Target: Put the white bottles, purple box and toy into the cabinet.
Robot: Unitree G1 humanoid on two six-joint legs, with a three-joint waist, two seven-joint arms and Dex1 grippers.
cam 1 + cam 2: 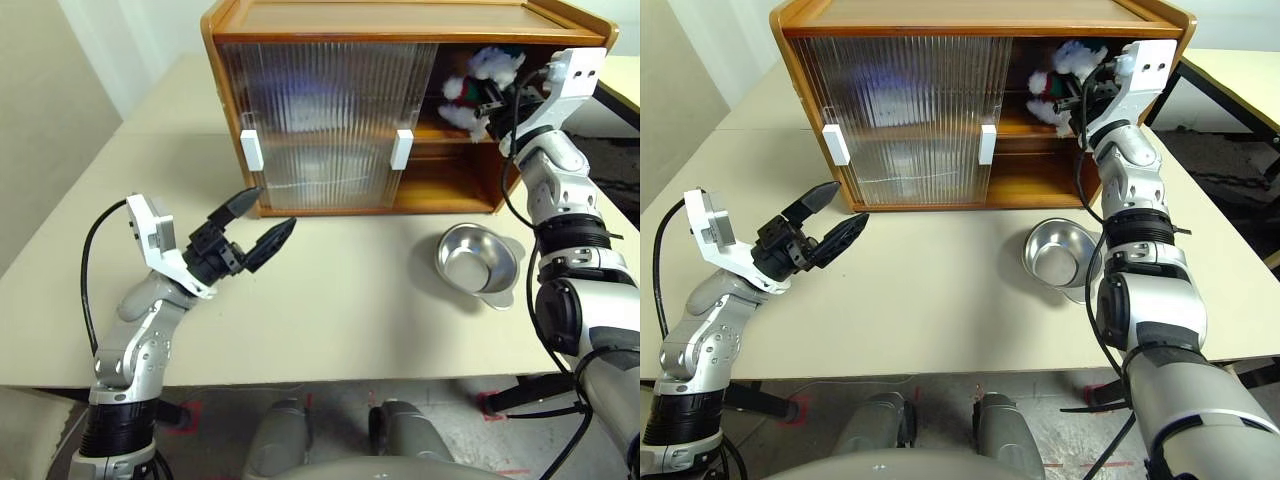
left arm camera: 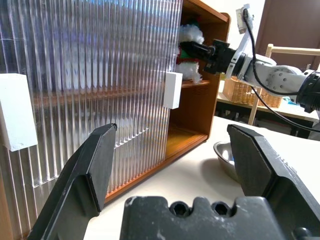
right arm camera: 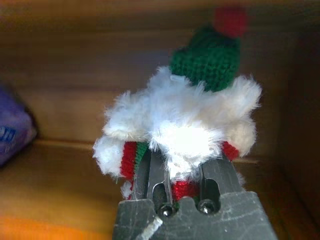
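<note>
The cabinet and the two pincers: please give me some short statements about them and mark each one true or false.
1. The right pincer is closed on the toy inside the cabinet. True.
2. The toy is at the lower shelf. False: it is at the upper shelf.
3. The left pincer is open and holds nothing. True.
4. The steel bowl stands inside the cabinet. False: it stands on the table, in front of the cabinet.
5. The purple box lies on the same shelf as the toy. True.
</note>
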